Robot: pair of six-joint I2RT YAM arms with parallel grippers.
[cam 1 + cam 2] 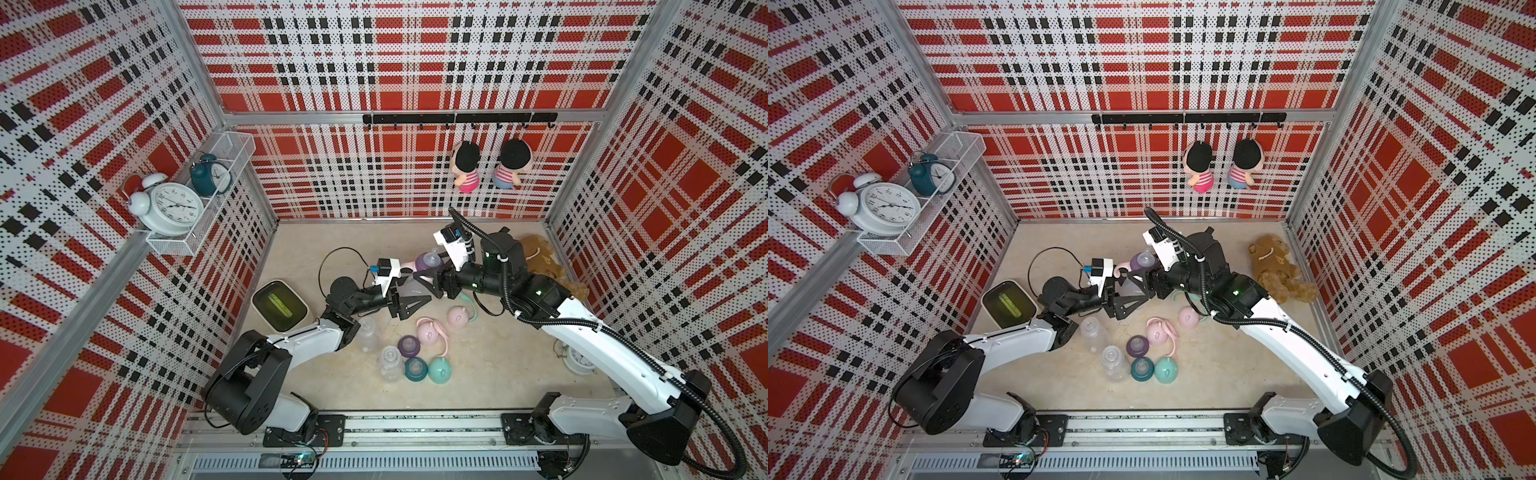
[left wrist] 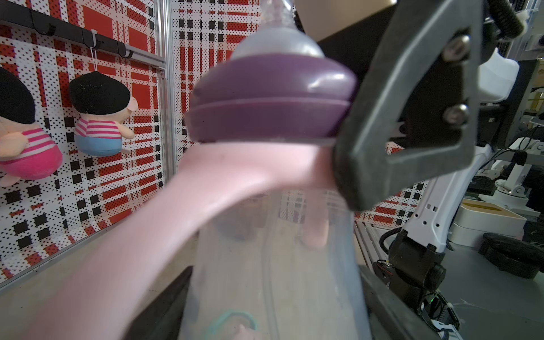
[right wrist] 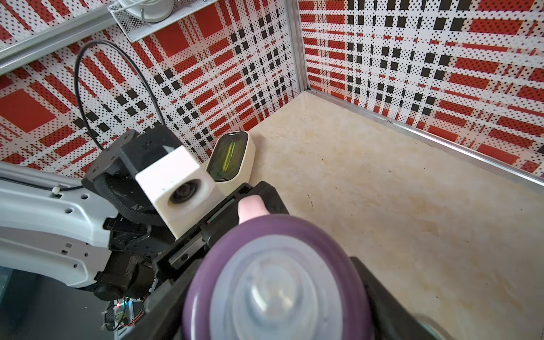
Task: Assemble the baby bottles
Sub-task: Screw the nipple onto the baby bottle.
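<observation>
Above the worktop [image 1: 478, 386], left fingers [image 1: 405, 311] clench the bottle [image 2: 279, 265] steady; right fingers [image 2: 359, 164] straddle its purple collar [image 2: 270, 100], likely for tightening, though I cannot tell whether they grip it.

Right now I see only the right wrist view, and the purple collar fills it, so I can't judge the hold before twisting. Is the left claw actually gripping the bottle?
Observer: Yes. The left claw is shut on the body of the clear plastic bottle, below its pink handle ring.
Operator: Does my right claw touch the collar?
Observer: One finger of the right claw appears pressed against the purple screw collar's side; its other finger is hidden in the left wrist view.
Operator: What parts lie loose?
Observer: Two bare clear bottles lie on the beige tabletop beside a loose purple nipple collar, a teal nipple collar and a teal dome cap.
</observation>
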